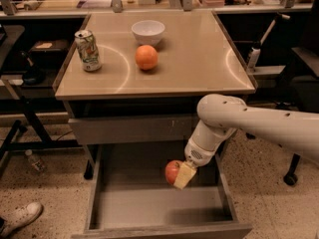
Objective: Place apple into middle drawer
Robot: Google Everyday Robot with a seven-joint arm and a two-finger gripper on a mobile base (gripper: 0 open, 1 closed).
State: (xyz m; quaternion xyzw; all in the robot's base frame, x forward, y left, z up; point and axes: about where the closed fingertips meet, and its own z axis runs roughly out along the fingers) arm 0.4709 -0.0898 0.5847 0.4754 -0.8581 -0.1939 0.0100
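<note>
From my station I saw the gripper (pixel 179 175) reaching down into the open middle drawer (pixel 93 199), its fingers pinched around the apple (pixel 171 171). One pale fingertip (pixel 185 176) lay against the fruit's right side. The apple hung over the drawer's far half, a little right of centre; I could not tell whether it touched the grey floor. The white arm (pixel 259 125) came in from the right and bent down past the table's near right corner. Just above the open drawer, the upper drawer (pixel 129 129) was closed. On the tan tabletop (pixel 199 59) an orange (pixel 146 57) sat near the middle, a white bowl (pixel 148 32) just beyond it, and a drink can (pixel 87 50) stood upright to the left. A white shoe (pixel 19 217) showed on the floor at the near left.
</note>
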